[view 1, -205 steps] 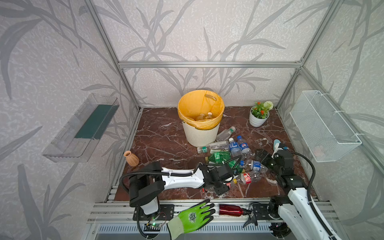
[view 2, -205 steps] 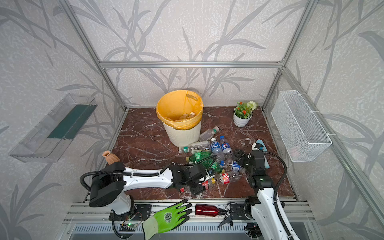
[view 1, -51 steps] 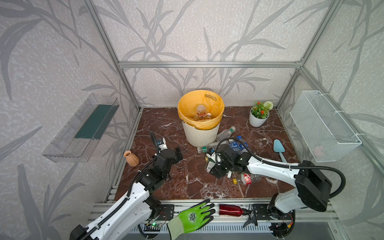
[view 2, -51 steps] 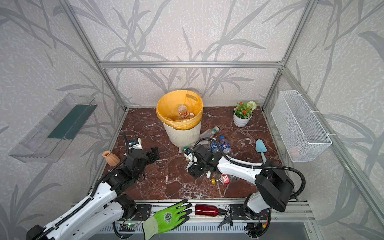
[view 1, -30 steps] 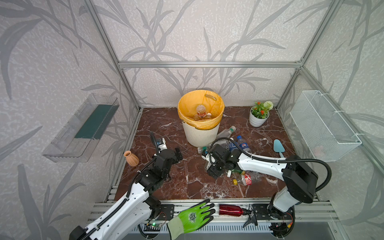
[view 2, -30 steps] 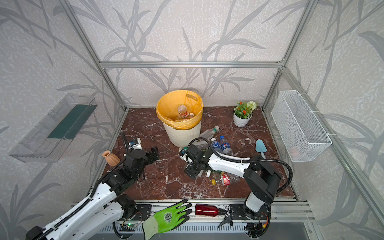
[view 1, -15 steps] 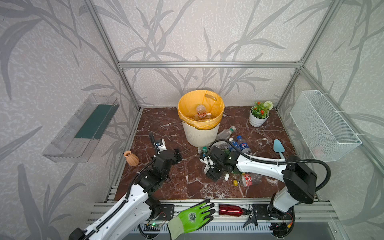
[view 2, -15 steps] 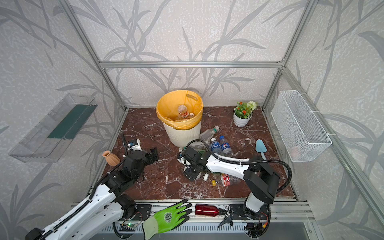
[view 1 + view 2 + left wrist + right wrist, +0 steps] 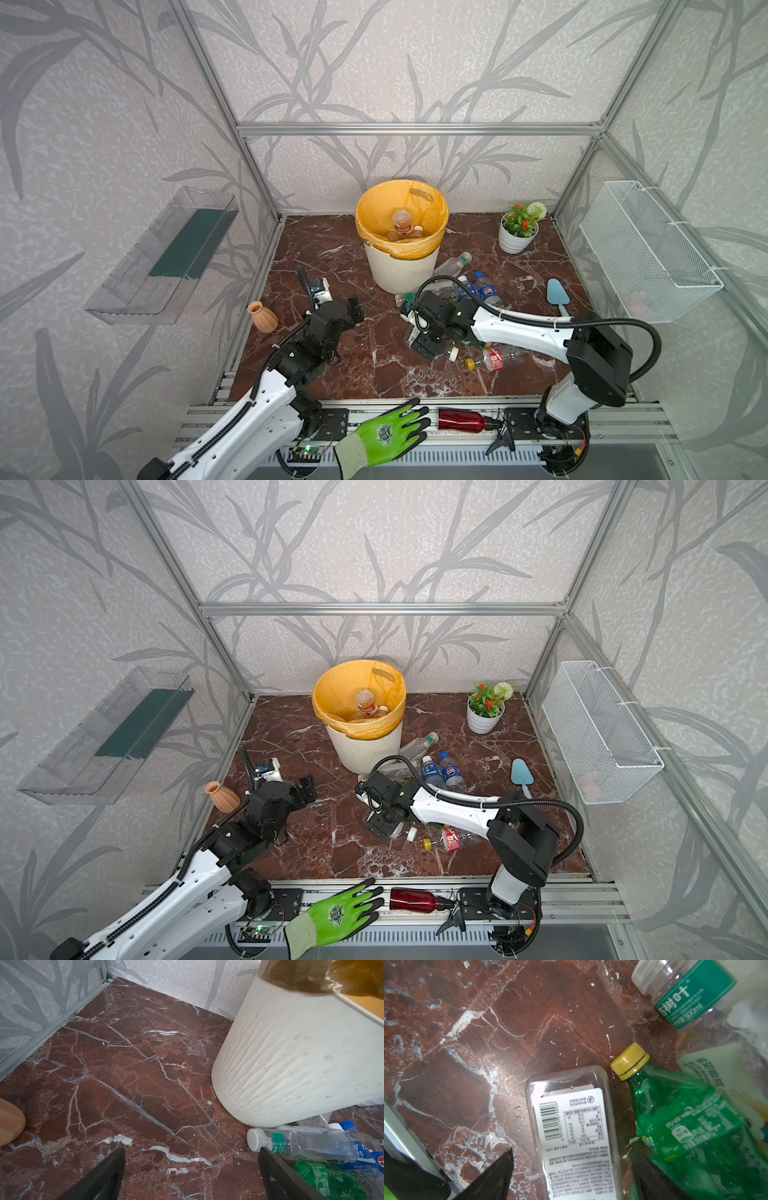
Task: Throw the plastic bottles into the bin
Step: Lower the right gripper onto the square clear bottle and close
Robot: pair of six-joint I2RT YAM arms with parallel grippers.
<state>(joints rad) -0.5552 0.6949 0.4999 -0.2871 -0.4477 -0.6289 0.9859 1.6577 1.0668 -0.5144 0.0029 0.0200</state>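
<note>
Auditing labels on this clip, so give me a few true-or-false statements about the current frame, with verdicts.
1. The bin stands upright with a bottle inside. True.
2. The left gripper holds a bottle. False: its jaws are open and empty.
3. The right gripper's open jaws straddle a flat clear bottle. True.
4. The red metal bottle lies in the bin. False: it lies beside the green glove.

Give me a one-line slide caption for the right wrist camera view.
Right gripper, jaws open, straddles a flat clear bottle lying on the marble floor beside a yellow-capped green bottle.
</note>
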